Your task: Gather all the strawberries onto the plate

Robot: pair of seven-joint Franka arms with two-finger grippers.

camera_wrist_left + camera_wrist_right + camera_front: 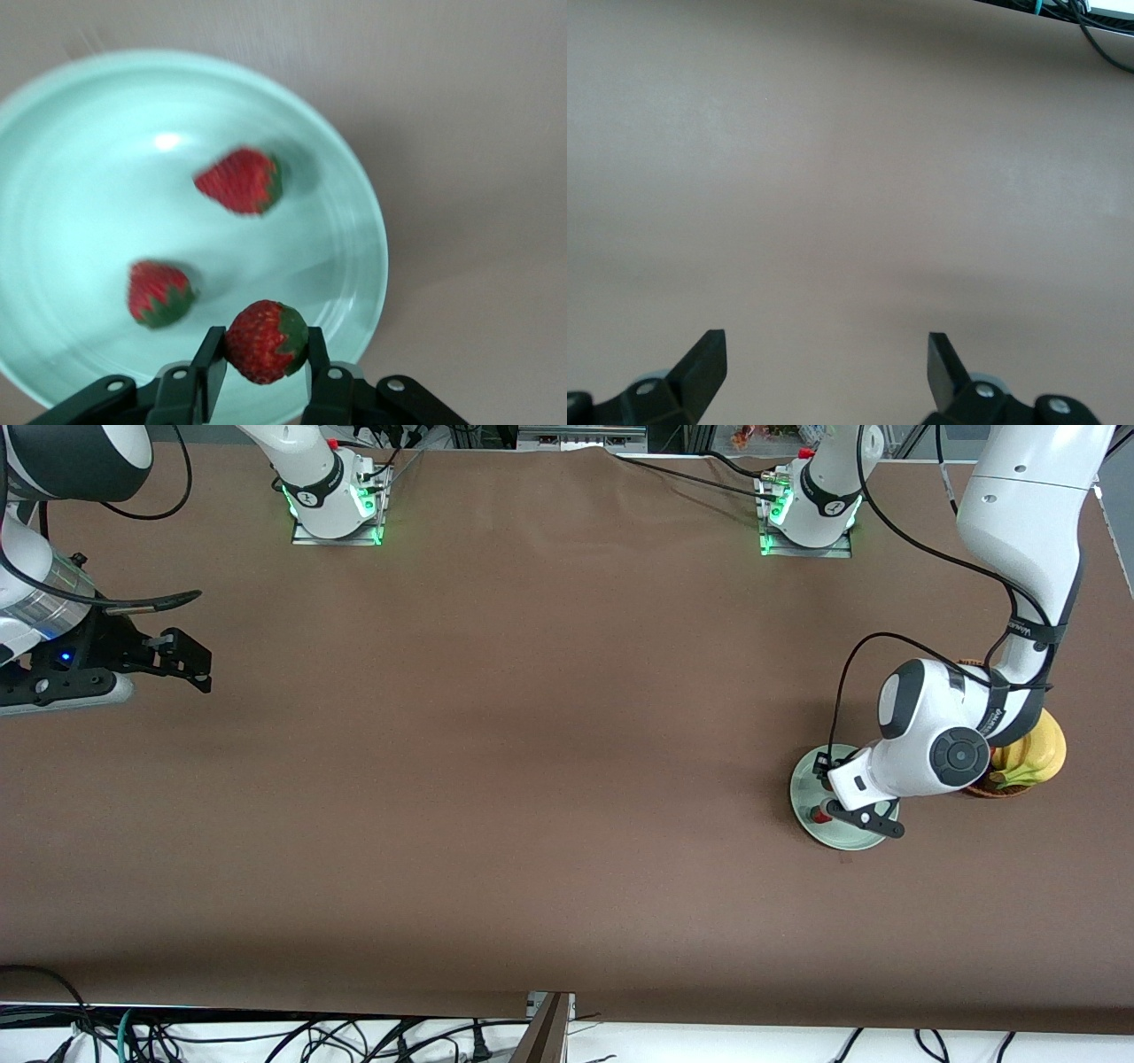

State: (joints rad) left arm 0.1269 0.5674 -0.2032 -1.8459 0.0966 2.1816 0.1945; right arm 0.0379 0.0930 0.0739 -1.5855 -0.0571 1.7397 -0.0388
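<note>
The pale mint-green plate (811, 828) lies toward the left arm's end of the table, and in the left wrist view (80, 177) it fills most of the picture. Two strawberries (239, 181) (158, 292) lie in it. My left gripper (264, 354) hangs over the plate and is shut on a third strawberry (266, 341), held between its fingertips above the plate's rim area. In the front view this gripper (842, 815) covers part of the plate. My right gripper (827, 354) is open and empty, waiting over bare table at the right arm's end (182, 660).
A brown basket (997, 788) with bananas (1032, 757) stands beside the plate, partly hidden by the left arm. Cables hang along the table edge nearest the front camera.
</note>
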